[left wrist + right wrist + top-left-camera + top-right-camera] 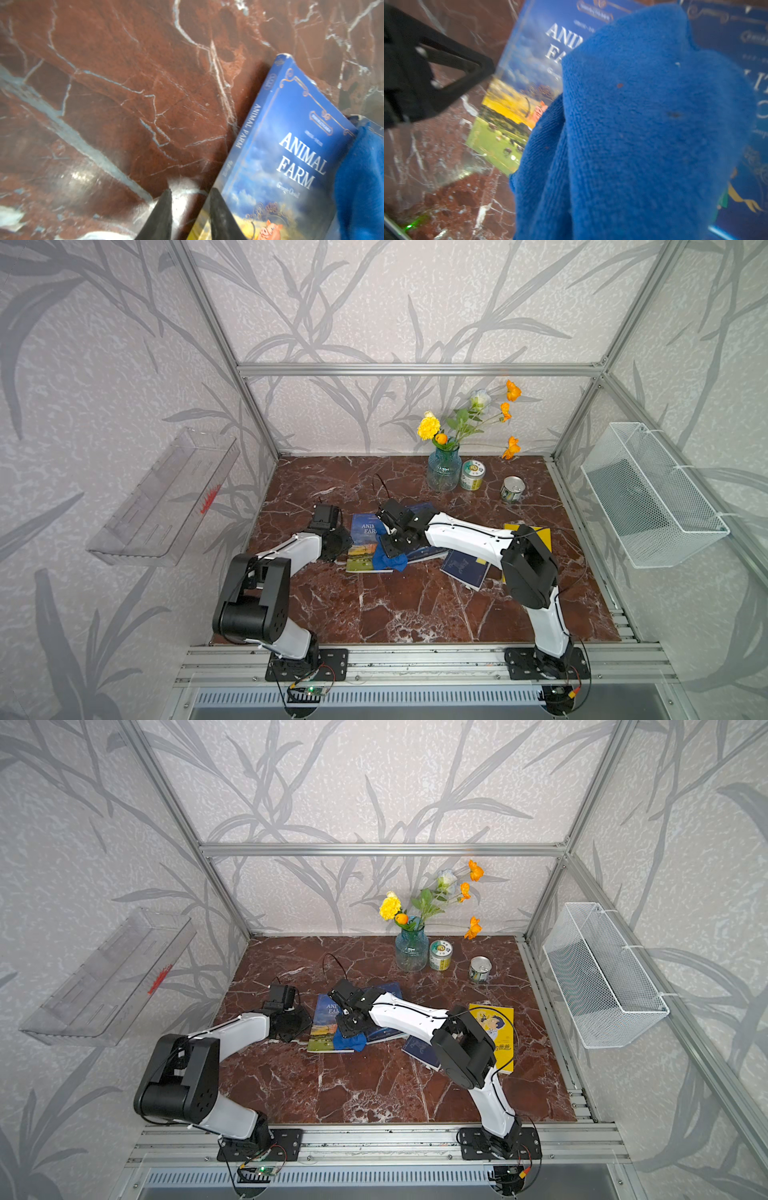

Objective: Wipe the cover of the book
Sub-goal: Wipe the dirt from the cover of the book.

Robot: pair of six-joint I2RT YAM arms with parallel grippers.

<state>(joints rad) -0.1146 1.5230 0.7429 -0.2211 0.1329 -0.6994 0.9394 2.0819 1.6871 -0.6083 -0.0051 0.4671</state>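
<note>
One blue cloth [643,124] fills the right wrist view, bunched on the Animal Farm book [362,549], which lies flat in the middle of the table [415,605]. The right gripper [388,548] presses into the cloth; its jaws are hidden, so its grip cannot be told. The left gripper [191,192] is slightly parted and empty, one finger at the book's spine. Three more books lie nearby: a dark blue book [420,509], a navy book [465,568] and a yellow book [540,537]. There are two cans, a labelled can [473,475] and a silver can [512,488], and one vase [444,470].

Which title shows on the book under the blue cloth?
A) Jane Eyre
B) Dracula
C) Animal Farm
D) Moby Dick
C: in the left wrist view, the book partly under the blue cloth reads ANIMAL FARM on cover and spine.
</note>
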